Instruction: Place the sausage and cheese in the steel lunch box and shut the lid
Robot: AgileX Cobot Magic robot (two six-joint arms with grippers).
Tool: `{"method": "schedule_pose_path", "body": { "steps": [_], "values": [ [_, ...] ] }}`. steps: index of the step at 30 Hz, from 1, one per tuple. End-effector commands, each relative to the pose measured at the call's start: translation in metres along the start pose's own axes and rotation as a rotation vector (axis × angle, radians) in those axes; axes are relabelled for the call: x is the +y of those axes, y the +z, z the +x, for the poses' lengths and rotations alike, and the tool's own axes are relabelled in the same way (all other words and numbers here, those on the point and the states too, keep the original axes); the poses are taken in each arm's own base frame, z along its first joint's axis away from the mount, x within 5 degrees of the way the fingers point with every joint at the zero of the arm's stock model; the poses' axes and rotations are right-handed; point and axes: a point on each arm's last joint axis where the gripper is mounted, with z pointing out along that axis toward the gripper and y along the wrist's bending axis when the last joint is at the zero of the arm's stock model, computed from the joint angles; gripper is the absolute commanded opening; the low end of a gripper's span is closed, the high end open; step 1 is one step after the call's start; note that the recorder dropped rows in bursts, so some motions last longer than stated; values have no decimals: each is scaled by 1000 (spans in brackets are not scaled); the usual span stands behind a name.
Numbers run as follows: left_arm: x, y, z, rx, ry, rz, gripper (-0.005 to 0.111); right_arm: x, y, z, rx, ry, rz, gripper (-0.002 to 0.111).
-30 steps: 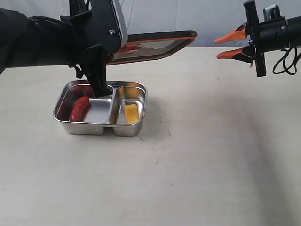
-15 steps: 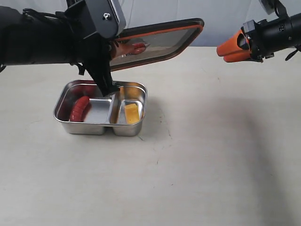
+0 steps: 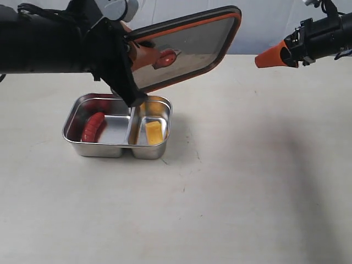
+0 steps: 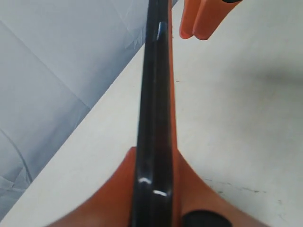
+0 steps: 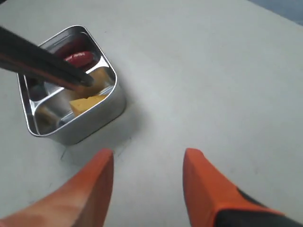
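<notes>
The left fingers (image 4: 110,203) are clenched on the lid (image 3: 192,49), one orange finger on each side of its edge. The right fingers (image 5: 208,189) are spread apart with nothing between them. They hang in the air on the right side of the exterior view, well away from the box.

The pale worktop (image 3: 247,181) carries the steel lunch box (image 3: 118,148). The lid is up in the air, above the back of the box. It is tilted, with its high side pointing up and to the right. It is dark and see-through, with an orange rim and a small red valve (image 3: 165,56) in the middle. It is not on the box.

The box is open and shiny. The sausage (image 3: 92,127) lies in the bigger part, on the left in the exterior view. The cheese (image 3: 153,132) lies in the smaller part, on the right.
</notes>
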Motion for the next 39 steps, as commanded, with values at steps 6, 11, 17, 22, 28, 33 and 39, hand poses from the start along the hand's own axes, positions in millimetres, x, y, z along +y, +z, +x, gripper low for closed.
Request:
{"method": "schedule_pose_path", "body": {
  "steps": [6,11,17,22,28,33,39],
  "values": [
    [10,-12,-3,-16,27,-28,0,12,20,-14,-20,-252,-5,54],
    [10,-14,-5,-21,38,-34,0,21,45,-27,-37,-312,39,63],
    [22,-30,-6,-42,12,-47,0,13,23,-20,-78,-305,-3,38],
    [17,-32,3,61,325,20,0,-17,-1,-13,-126,453,194,33],
    [17,-22,11,171,694,1,0,-9,4,-26,-165,773,-78,43],
    [25,-21,-1,157,881,-184,0,-17,13,-13,-114,987,-84,64],
    [23,-21,2,184,977,-137,0,-21,18,-15,-182,1089,-142,59]
  ]
}}
